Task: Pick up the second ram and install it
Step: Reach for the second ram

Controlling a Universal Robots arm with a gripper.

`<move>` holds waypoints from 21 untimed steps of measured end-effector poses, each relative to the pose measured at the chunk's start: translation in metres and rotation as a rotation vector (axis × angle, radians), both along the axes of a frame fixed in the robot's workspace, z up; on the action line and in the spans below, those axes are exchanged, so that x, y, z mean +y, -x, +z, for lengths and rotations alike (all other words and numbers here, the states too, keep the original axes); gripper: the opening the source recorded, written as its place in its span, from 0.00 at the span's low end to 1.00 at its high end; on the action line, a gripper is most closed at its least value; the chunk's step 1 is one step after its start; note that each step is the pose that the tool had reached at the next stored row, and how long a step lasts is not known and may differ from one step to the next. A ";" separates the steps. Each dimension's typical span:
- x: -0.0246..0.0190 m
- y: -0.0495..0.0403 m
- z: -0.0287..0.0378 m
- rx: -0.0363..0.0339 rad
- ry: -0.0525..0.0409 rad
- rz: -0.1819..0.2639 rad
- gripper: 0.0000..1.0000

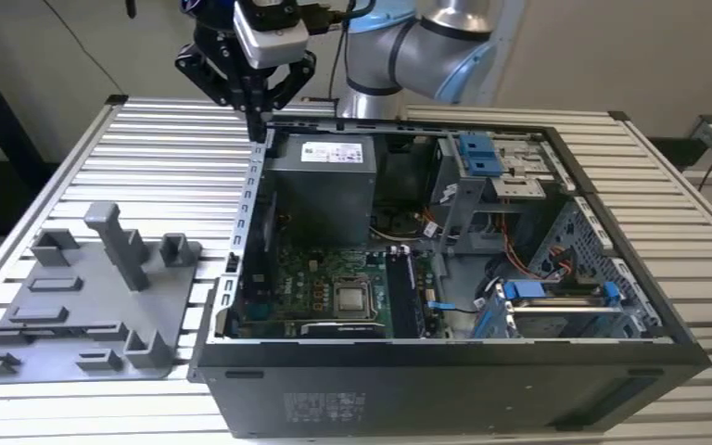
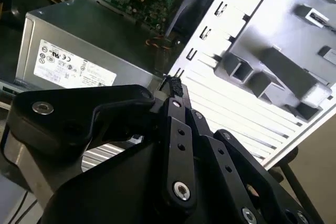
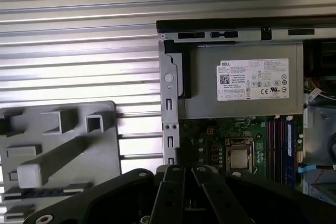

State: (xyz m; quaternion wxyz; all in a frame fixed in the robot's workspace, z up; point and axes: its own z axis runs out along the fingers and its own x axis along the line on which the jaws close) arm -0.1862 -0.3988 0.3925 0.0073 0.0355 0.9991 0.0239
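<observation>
Slatted table (image 1: 146, 148) bears computer case (image 1: 455, 375), closed jaws at its corner.

A ribbed metal table (image 1: 84, 158) stands before a plain beige wall (image 1: 616, 46), evenly lit.

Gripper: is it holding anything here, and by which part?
Nothing is held: the gripper hangs shut and empty above a corner of the computer case.

Stock count: 1 computer case (image 1: 455, 389); 1 power supply (image 1: 319, 190); 1 motherboard (image 1: 297, 274); 1 processor (image 1: 353, 298); 1 grey holder tray (image 1: 84, 326); 1 slatted desk (image 1: 146, 148); 1 claw (image 1: 257, 128).
</observation>
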 end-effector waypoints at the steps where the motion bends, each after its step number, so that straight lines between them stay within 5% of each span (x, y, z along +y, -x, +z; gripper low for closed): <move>1: 0.0000 0.0028 0.0000 0.0000 0.0000 0.000 0.11; 21: -0.0001 0.0659 -0.0016 0.0000 -0.0001 0.000 0.11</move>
